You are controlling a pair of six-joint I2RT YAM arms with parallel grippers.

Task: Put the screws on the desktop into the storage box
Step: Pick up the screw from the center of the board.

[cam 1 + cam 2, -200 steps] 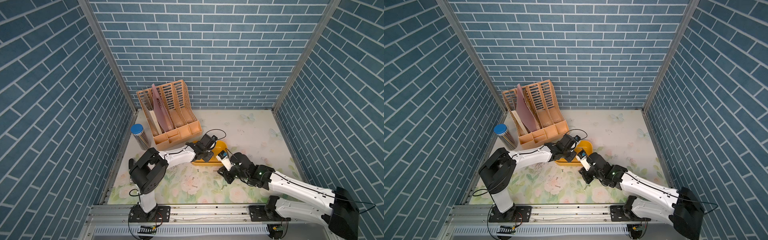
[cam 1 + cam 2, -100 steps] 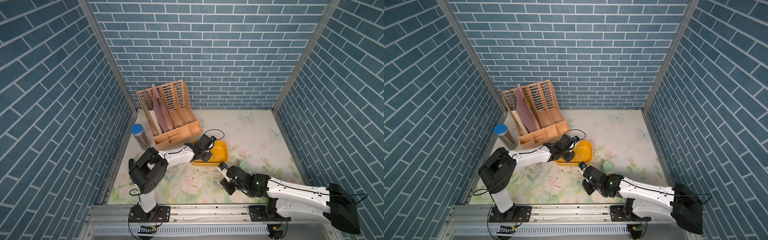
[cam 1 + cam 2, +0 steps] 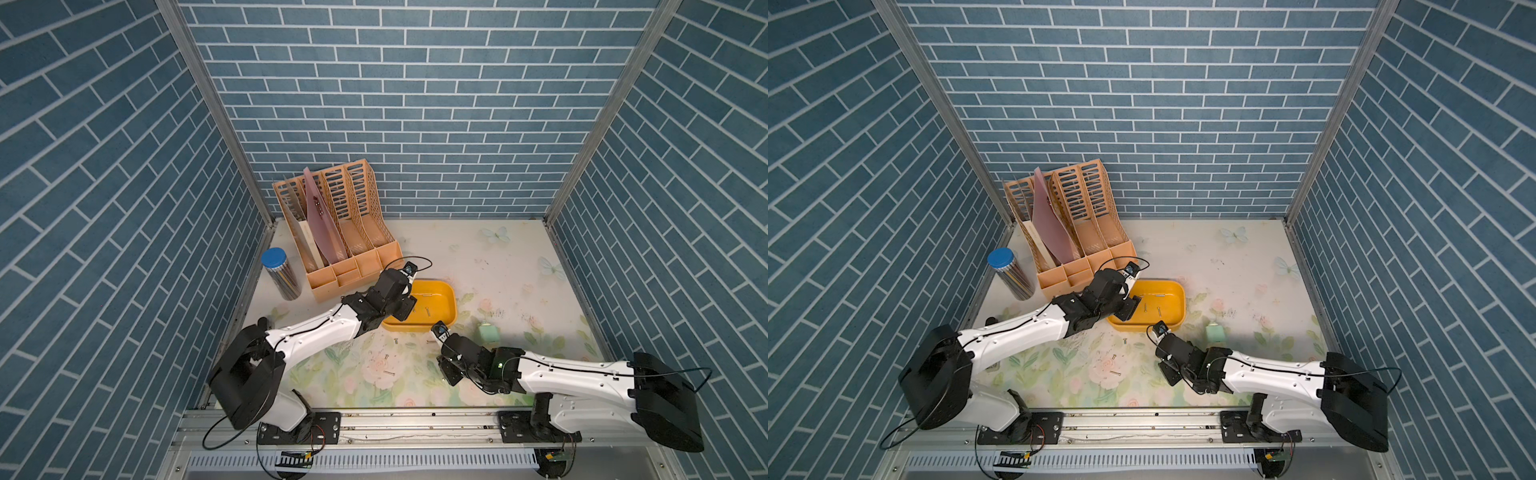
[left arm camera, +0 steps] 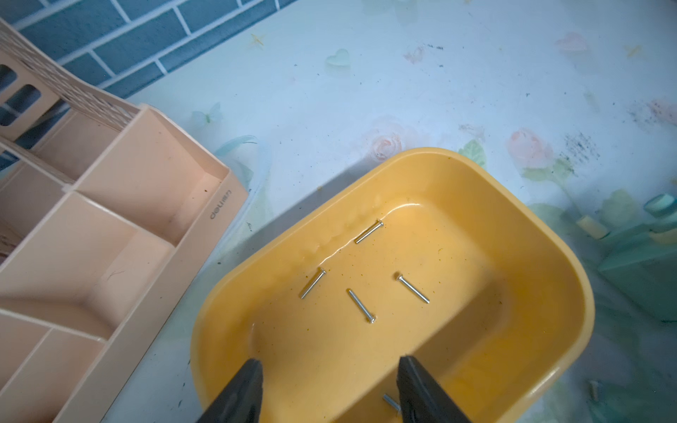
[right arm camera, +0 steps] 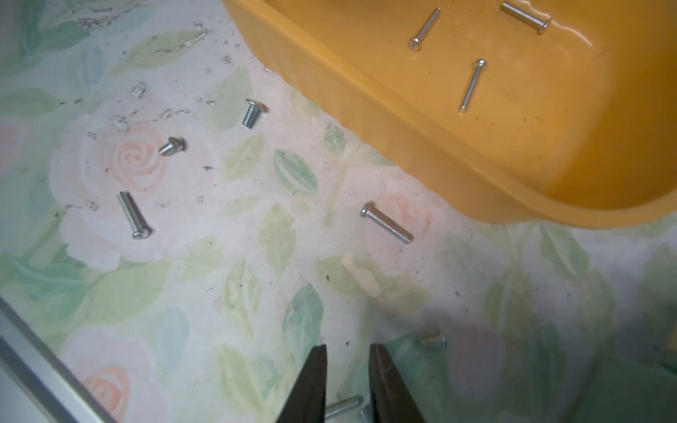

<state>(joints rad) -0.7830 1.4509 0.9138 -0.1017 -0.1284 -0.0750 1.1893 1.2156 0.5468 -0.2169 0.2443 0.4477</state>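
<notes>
Since a second ago the right arm has drawn back from the near rim of the yellow box (image 3: 454, 311) toward the front of the desk (image 3: 478, 257), and the left gripper (image 4: 329, 360) has opened. The flowered desk carries the box near its middle, just in front of the peach file rack (image 3: 365, 249). The left gripper hangs over the box's left end, its jaws wide apart with nothing between them. The right gripper (image 5: 348, 346) is low over the printed leaves, near the box but apart from it. Its jaws leave only a narrow gap. One screw (image 5: 342, 404) lies across that gap, but I cannot tell if it is pinched. Five screws (image 4: 361, 305) lie on the box floor. About five more are scattered on the desk in front of the box.
</notes>
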